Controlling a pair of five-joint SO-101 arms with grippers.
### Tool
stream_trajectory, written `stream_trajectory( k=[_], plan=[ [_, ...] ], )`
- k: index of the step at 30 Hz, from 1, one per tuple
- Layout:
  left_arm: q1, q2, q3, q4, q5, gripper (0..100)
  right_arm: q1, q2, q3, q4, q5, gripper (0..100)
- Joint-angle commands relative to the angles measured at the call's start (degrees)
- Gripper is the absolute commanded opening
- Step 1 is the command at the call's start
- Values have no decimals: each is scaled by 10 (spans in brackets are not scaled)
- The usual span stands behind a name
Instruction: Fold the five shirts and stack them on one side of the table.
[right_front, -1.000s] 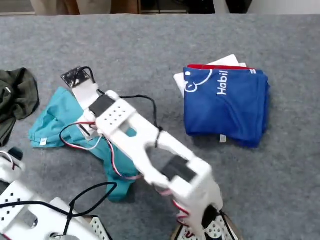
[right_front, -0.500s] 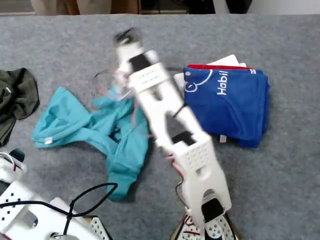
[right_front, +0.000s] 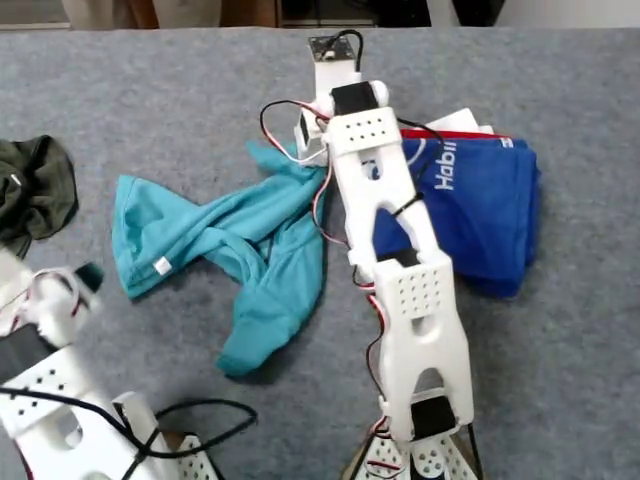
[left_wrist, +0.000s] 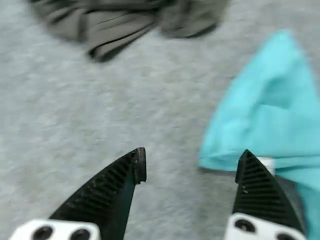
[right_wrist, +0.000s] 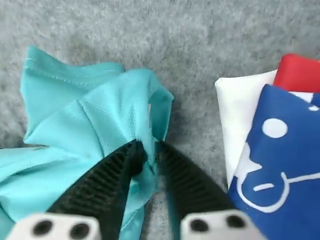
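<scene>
Teal shirt (right_front: 235, 240) now nearer folded stack (right_front: 480, 200)

Olive shirt (right_front: 35, 192) partly off-frame

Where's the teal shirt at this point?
In the high view, the teal shirt lies crumpled left of centre, between the dark shirt at the left edge and the folded stack; the right gripper pinches its corner nearest the stack.

White plastic arms (right_front: 415, 300), grids of small holes, black servos (right_front: 355, 98), red and black cables (right_front: 378, 330), ribbed black jaws.
</scene>
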Motion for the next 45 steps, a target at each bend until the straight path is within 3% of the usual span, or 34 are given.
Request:
stream_trajectory(
  k=[1,9,13,16,20,23,27,32,37,45],
  plan=[
    [64,50,-22,-33,35,291,11,-25,-50,20,4,214],
    [74,320,-119,-150,34,288,-1,-50,-148,145,5,253],
    [73,385,-157,-155,-35,273,0,-93,-118,144,5,114],
    [76,388,-167,-105,-70,233,-7,-145,-51,144,6,0],
    [91,392,-191,-17,-54,229,-10,-219,65,142,7,44],
    [91,393,-197,-3,1,229,-9,-262,136,136,44,51],
    [98,388,-204,-4,76,229,-10,-269,225,54,67,48],
    [109,394,-222,-6,131,229,-11,-270,380,-154,54,48],
    [126,394,-220,-7,108,225,3,-278,524,-333,28,48],
    [126,395,-219,-5,58,224,22,-296,564,-410,26,48]
  ],
)
